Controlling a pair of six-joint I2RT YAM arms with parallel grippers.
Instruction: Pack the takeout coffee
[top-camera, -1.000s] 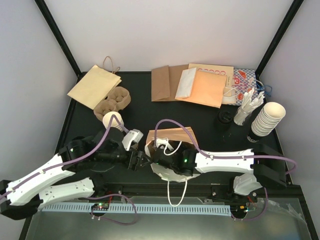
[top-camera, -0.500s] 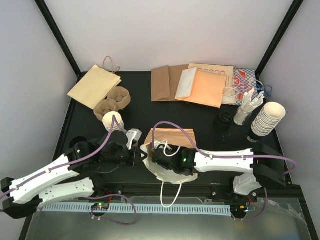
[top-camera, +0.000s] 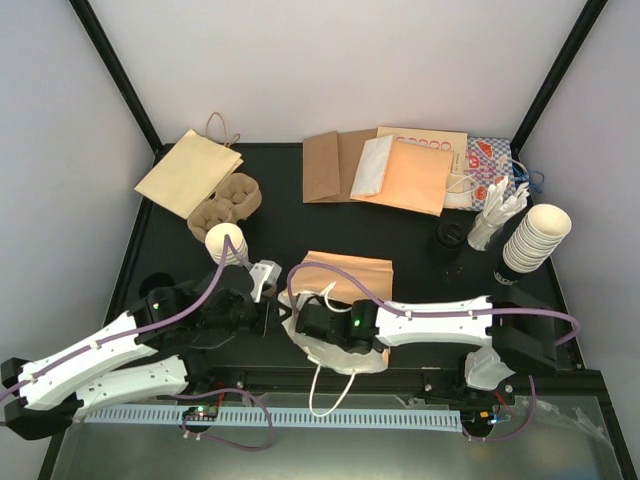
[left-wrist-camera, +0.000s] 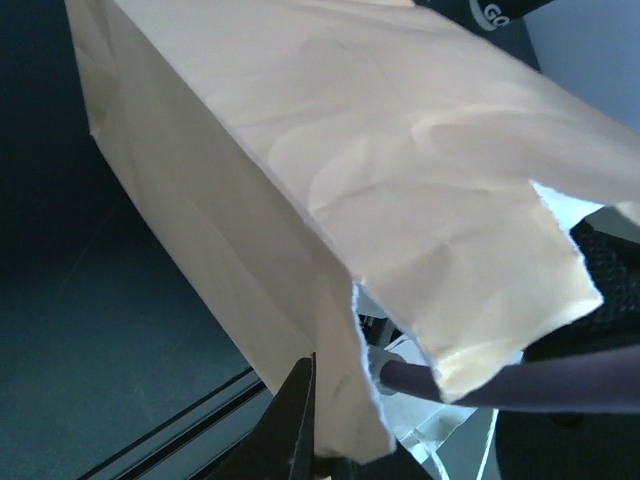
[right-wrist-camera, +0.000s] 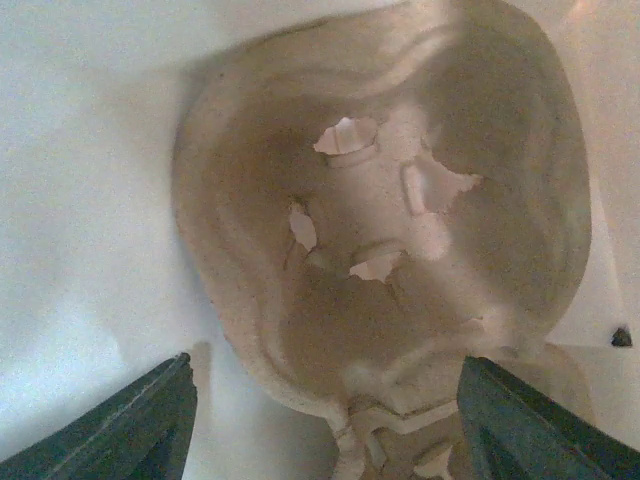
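Note:
A tan paper bag (top-camera: 345, 275) stands upright mid-table, its white-lined mouth facing up. My left gripper (top-camera: 272, 318) is shut on the bag's left rim; in the left wrist view the paper bag (left-wrist-camera: 350, 180) is pinched at my left gripper (left-wrist-camera: 312, 365). My right gripper (top-camera: 318, 315) reaches into the mouth, fingers hidden there. Inside, my right gripper (right-wrist-camera: 325, 362) stands open, and a brown pulp cup carrier (right-wrist-camera: 380, 230) lies between and ahead of its fingers. I cannot make out the takeout coffee for certain; a small black-topped thing (top-camera: 447, 236) stands back right.
A second pulp carrier (top-camera: 227, 200) and a stack of lidless cream cups (top-camera: 224, 243) sit at left. Flat paper bags (top-camera: 190, 172) (top-camera: 325, 165) (top-camera: 410, 175) line the back. A stack of lidless cups (top-camera: 535, 238) and white cutlery (top-camera: 495, 220) stand right. The bag's white handle loop (top-camera: 330, 395) hangs over the near rail.
My left gripper went from open to shut on the bag's rim. My right gripper turned inside the bag, and the bag mouth and handle loop slid left.

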